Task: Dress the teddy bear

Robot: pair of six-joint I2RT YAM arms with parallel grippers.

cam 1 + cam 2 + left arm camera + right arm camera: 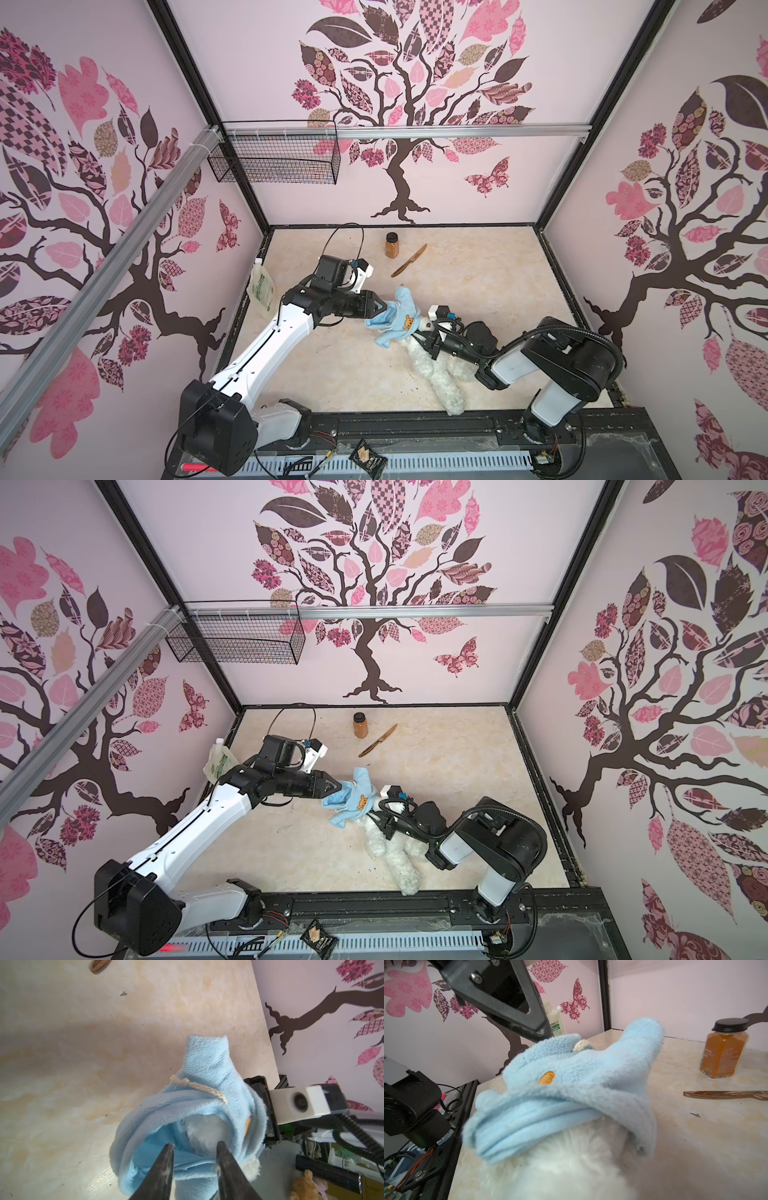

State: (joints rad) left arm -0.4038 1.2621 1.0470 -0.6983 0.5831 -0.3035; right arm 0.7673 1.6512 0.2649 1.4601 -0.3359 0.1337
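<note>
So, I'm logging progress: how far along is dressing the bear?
Done: the light blue shirt is over the teddy bear's head. In hand: the left gripper is at its hem; the right gripper seems to hold the bear's chest. Left: body and legs are bare; no arm shows through a sleeve.

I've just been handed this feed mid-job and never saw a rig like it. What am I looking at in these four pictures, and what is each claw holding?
Two robot arms work over a table, each ending in a two-finger gripper. The two wide pictures look down from overhead; the close-ups come from a camera on each wrist. The teddy bear is held with its head above the table, with a light blue shirt bunched over its head. The left gripper has its jaws apart at the shirt's opening; the right gripper appears to clamp the bear's upper body. Farther back are a spice jar, a brown knife and a pouch.
</note>
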